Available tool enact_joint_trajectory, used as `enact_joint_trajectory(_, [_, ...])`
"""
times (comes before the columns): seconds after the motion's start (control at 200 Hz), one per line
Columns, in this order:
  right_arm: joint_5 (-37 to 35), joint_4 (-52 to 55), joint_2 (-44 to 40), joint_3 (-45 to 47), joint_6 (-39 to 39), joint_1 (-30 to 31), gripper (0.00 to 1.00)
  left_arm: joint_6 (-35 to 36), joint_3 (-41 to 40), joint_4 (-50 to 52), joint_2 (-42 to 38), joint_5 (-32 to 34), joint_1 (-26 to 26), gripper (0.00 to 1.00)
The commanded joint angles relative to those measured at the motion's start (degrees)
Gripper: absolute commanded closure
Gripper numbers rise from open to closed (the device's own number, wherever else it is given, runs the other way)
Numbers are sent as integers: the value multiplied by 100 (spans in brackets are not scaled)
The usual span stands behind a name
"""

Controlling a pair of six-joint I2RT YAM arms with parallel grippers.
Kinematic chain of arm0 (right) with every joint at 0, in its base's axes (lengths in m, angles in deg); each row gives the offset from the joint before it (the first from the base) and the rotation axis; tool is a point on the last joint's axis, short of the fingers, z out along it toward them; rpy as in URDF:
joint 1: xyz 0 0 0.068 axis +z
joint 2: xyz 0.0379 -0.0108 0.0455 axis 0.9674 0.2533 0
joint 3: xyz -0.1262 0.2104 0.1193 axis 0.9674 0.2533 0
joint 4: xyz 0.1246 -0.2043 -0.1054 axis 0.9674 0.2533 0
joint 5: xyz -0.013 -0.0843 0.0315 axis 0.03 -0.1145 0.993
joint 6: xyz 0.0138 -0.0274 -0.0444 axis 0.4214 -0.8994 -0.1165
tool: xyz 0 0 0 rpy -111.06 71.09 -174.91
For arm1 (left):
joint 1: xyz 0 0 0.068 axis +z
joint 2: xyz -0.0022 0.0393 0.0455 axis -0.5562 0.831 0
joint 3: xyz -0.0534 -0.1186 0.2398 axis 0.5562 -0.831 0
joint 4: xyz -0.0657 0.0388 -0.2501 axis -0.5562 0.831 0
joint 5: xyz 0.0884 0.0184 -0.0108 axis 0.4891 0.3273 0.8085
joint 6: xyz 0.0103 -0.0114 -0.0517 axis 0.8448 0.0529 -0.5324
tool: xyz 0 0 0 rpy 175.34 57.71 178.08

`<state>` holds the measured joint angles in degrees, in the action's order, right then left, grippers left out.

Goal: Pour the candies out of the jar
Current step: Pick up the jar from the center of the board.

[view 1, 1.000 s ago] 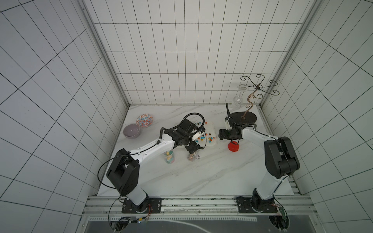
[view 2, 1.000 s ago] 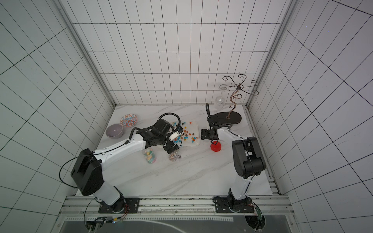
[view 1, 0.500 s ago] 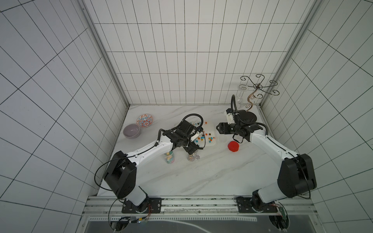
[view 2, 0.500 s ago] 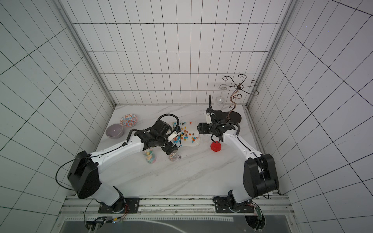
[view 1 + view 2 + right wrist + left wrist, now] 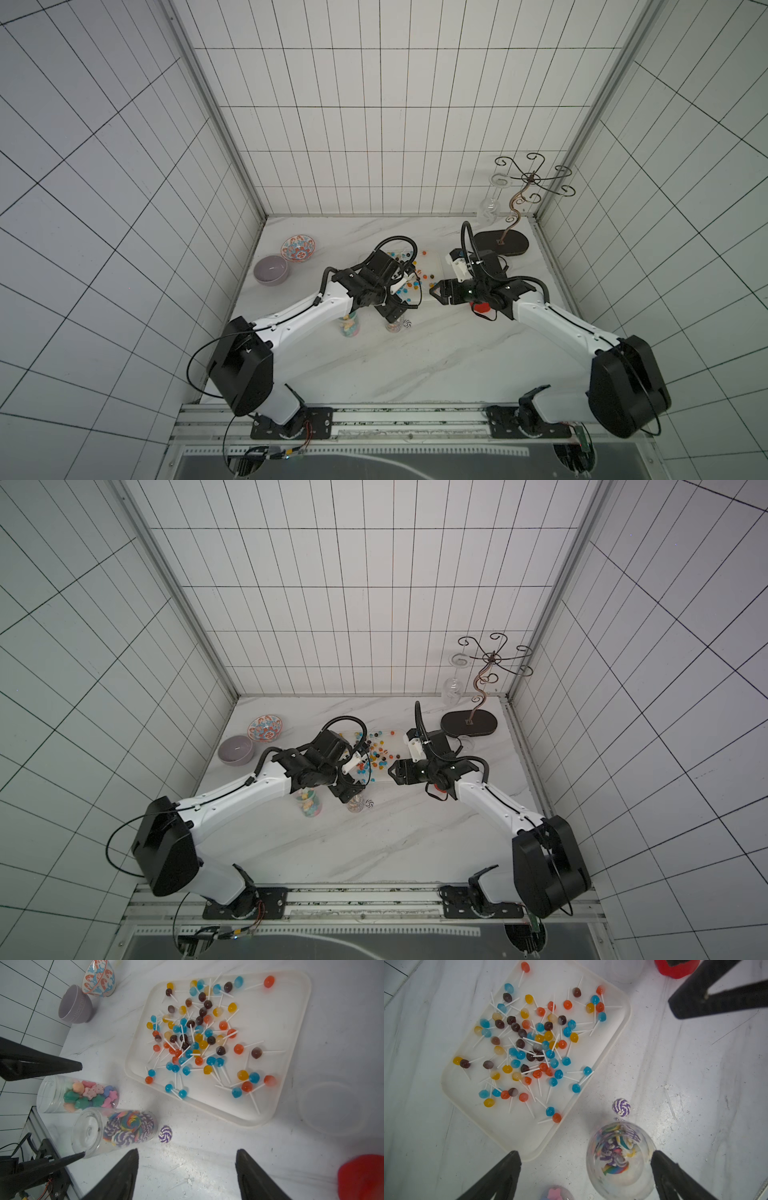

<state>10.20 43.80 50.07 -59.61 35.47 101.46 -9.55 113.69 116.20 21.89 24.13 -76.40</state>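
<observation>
My left gripper (image 5: pixel 584 1154) stands spread wide, straddling the swirl jar (image 5: pixel 620 1167) without pinching it, my right gripper (image 5: pixel 187 1159) spread, empty, above marble (image 5: pixel 332 1022); candies (image 5: pixel 197 1039) lie scattered on the tray (image 5: pixel 291 1012), more inside that jar; bowls (image 5: pixel 74 1005) show in right wrist view, not left.

A: Where are the candies (image 5: pixel 195 1043)?
B: Spread in the tray (image 5: pixel 280 1012) at mid-tabletop (image 5: pixel 415 365). Two jars stand before it, side by side — the left jar (image 5: pixel 79 1095), the right jar (image 5: pixel 116 1128) — one loose sweet (image 5: pixel 165 1134) just right of them. Two bowls (image 5: pixel 272 270) sit far left.
</observation>
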Motion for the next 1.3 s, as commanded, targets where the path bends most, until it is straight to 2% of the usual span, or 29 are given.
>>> enact_joint_trajectory(0.0, [194,-295,-258,599,256,169,25,-201,-93,8,4,151,-147,3])
enact_joint_trajectory(0.35, [258,-887,-521,1506,761,536,26,-270,42,19,189,312,-224,3])
enact_joint_trajectory(0.745, [325,-1151,-435,1471,816,612,26,-261,533,316,109,277,-239,3])
enact_joint_trajectory(1.08, [334,-1339,-370,1665,921,635,26,-333,84,491,-176,178,-477,3])
enact_joint_trajectory(1.295, [461,-1650,-342,1909,1114,636,26,-554,-223,50,-74,227,-494,3])
